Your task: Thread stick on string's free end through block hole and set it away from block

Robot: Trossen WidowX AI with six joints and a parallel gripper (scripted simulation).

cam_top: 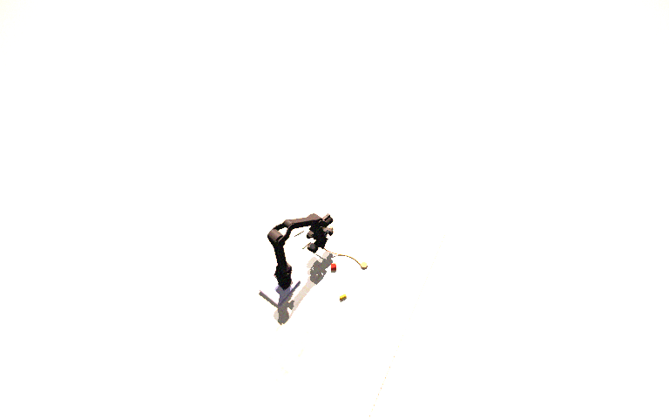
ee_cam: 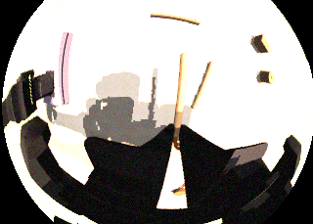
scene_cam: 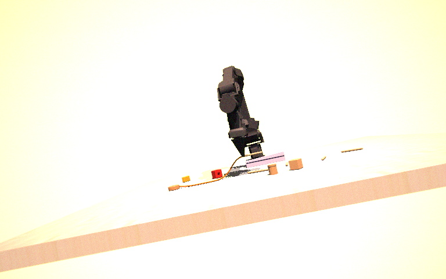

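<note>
In the exterior view, a round, flat, light-wooden button (cam_top: 363, 266) (scene_cam: 173, 187) is lying leftmost on the pale wooden table (scene_cam: 225, 214), a thin orange-tan string (cam_top: 348, 255) (scene_cam: 201, 182) running from it. A small yellow block (cam_top: 342, 297) (scene_cam: 186, 178) is resting nearby, then a red block (cam_top: 334, 266) (scene_cam: 216, 174) is showing a dark hole in its face. The black gripper (cam_top: 323, 249) (scene_cam: 244, 155) (ee_cam: 176, 128) is clamping the thin, straight, light-wooden stick (scene_cam: 253, 153) (ee_cam: 181, 87) near its string end, holding it above the table; in the wrist view it is looking pale toward its tip, darker near the fingers. Farther right, a tan wooden cylinder (scene_cam: 272, 169) (ee_cam: 265, 77), a tan wooden cube (scene_cam: 295, 163) (ee_cam: 260, 43) and a loose wooden stick (scene_cam: 351, 150) are lying.
</note>
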